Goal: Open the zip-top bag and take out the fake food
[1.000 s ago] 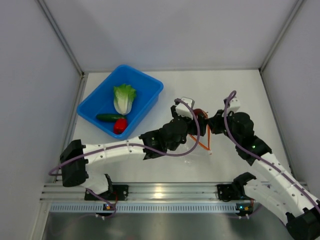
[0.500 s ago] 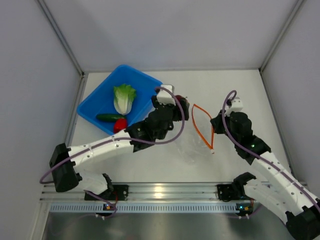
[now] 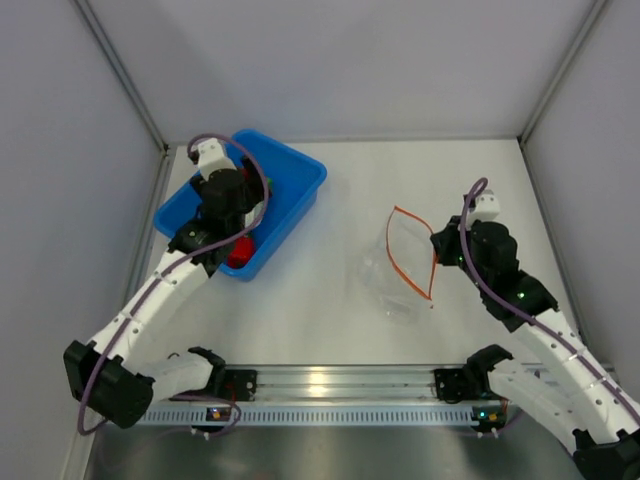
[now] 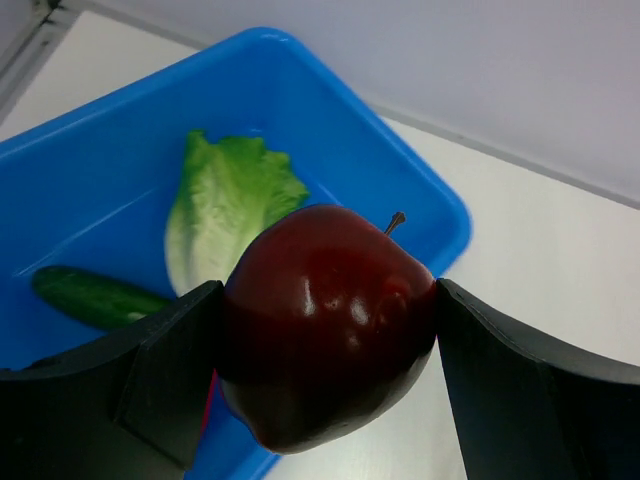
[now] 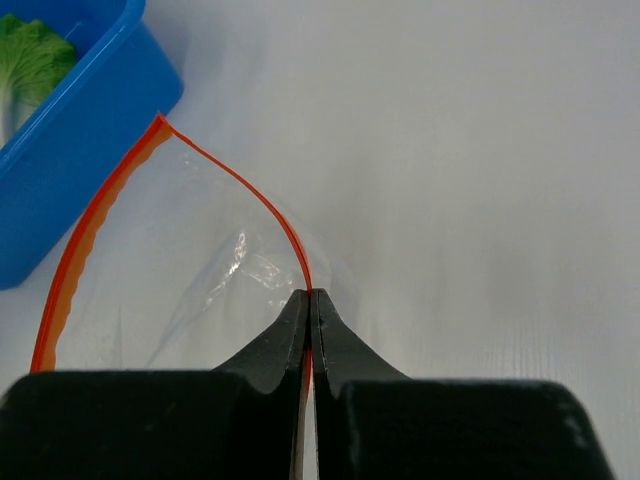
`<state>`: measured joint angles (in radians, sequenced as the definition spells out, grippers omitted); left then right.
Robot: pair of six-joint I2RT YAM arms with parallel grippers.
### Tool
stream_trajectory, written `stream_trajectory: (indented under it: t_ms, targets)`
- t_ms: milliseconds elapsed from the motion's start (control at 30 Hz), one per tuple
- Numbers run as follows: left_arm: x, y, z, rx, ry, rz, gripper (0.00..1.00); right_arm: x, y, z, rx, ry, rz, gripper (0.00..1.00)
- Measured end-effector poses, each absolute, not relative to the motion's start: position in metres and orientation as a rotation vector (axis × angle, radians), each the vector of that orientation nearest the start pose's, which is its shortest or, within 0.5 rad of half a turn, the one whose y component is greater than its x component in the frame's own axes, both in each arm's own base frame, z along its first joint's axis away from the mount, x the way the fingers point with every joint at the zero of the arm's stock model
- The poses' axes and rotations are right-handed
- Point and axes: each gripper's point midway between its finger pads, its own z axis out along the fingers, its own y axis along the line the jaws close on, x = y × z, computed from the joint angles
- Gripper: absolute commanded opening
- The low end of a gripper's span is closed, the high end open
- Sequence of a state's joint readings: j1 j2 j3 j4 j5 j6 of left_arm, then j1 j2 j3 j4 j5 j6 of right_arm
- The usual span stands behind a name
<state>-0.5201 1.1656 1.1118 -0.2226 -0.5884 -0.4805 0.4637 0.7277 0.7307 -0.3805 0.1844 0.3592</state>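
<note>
Top view: the left arm stretches up and to the left, and the left end effector (image 3: 232, 200) hangs over the blue bin (image 3: 300, 185). What it carries cannot be made out from here. The arm hides most of the bin's contents, with only a red pepper (image 3: 238, 252) and parts of the lettuce showing. The right arm is bent at the elbow, and the right end effector (image 3: 437, 245) is at the edge of the zip-top bag (image 3: 395, 275). The bag is held up over the surface (image 3: 320, 310) with its mouth gaping, well apart from the bin.

Left wrist: the fingers (image 4: 170, 370) are grasping a dark red apple (image 4: 330, 310), stem up, above the bin. A lettuce head (image 4: 225, 210) and a cucumber (image 4: 90, 295) lie below it, the cucumber partly cut off by a finger.

Right wrist: the jaws are clenched on the bag's orange-red zipper strip (image 5: 250, 200). The end effector's body hides the bag's near part.
</note>
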Motion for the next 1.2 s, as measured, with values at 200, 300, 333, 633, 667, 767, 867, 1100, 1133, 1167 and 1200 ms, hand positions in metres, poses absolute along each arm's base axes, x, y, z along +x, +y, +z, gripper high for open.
stream_trajectory:
  t_ms: [200, 300, 333, 633, 667, 767, 867, 1100, 1133, 1167, 1200]
  targets:
    - [0.374, -0.042, 0.270, -0.521, 1.837, -0.037, 0.22, 0.258, 0.104, 0.236, 0.019, 1.959, 0.331, 0.00]
    - [0.378, -0.018, 0.253, -0.581, 1.874, 0.008, 0.38, 0.255, 0.097, 0.252, 0.034, 1.939, 0.306, 0.00]
    - [0.380, -0.011, 0.244, -0.602, 1.891, 0.019, 0.41, 0.254, 0.093, 0.258, 0.042, 1.930, 0.295, 0.00]
    - [0.387, 0.031, 0.168, -0.743, 2.064, 0.108, 0.86, 0.245, 0.060, 0.302, 0.119, 1.872, 0.156, 0.00]
    - [0.387, 0.033, 0.163, -0.753, 2.076, 0.112, 0.89, 0.244, 0.058, 0.304, 0.125, 1.871, 0.146, 0.00]
    - [0.386, 0.037, 0.157, -0.771, 2.095, 0.116, 0.98, 0.243, 0.052, 0.302, 0.136, 1.882, 0.107, 0.00]
    - [0.387, 0.035, 0.157, -0.767, 2.097, 0.100, 0.98, 0.246, 0.047, 0.295, 0.140, 1.911, 0.057, 0.00]
    - [0.383, 0.025, 0.169, -0.738, 2.096, 0.023, 0.98, 0.256, 0.036, 0.277, 0.153, 1.981, -0.093, 0.00]
    - [0.381, 0.022, 0.176, -0.728, 2.085, -0.005, 0.98, 0.257, 0.032, 0.277, 0.159, 1.983, -0.121, 0.00]
    - [0.379, 0.019, 0.184, -0.718, 2.074, -0.027, 0.98, 0.258, 0.029, 0.278, 0.163, 1.982, -0.145, 0.00]
    - [0.375, 0.015, 0.192, -0.705, 2.062, -0.056, 0.98, 0.259, 0.026, 0.281, 0.172, 1.977, -0.175, 0.00]
